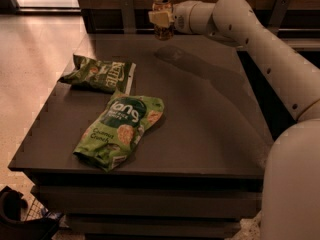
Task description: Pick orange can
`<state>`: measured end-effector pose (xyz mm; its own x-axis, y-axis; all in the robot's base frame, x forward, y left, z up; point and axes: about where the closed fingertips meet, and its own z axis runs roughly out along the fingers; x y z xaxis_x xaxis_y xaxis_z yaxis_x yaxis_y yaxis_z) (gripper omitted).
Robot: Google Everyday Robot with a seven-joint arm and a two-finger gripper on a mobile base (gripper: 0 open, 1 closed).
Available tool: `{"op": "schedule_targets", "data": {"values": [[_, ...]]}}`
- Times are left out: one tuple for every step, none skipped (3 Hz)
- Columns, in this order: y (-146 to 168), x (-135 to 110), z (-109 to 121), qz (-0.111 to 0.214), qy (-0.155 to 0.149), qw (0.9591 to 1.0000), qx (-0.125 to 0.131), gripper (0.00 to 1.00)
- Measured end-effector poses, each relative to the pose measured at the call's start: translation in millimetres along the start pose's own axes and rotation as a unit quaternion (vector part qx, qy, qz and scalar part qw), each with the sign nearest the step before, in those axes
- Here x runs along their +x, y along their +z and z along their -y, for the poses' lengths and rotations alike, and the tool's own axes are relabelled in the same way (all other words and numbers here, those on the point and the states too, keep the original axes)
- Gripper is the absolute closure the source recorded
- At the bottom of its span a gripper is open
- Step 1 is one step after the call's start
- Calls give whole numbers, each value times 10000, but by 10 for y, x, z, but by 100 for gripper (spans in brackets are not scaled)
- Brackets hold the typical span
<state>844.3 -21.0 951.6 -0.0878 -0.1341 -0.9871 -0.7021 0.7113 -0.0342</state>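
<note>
The orange can (163,30) is a small upright can with an orange-brown patterned body and a silver top. It is at the far edge of the dark table (215,119), top centre of the camera view. My gripper (161,18) reaches in from the right and is shut on the can around its middle. The can hangs slightly above the table surface, and its shadow falls on the tabletop just below and to the right. The pale fingers (159,18) cover the can's middle band.
Two green snack bags lie on the table's left half: one flat near the left edge (100,74), a larger one (122,129) nearer the front. My white arm (260,39) spans the right side. A dark wooden wall panel runs behind the table.
</note>
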Motion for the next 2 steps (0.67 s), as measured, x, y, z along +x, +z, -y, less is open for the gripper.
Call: {"op": "schedule_targets", "data": {"values": [[-246,-239,44,38,-189,9996,184,100],[-447,-531,81,106,-438,9983,360,100]]}}
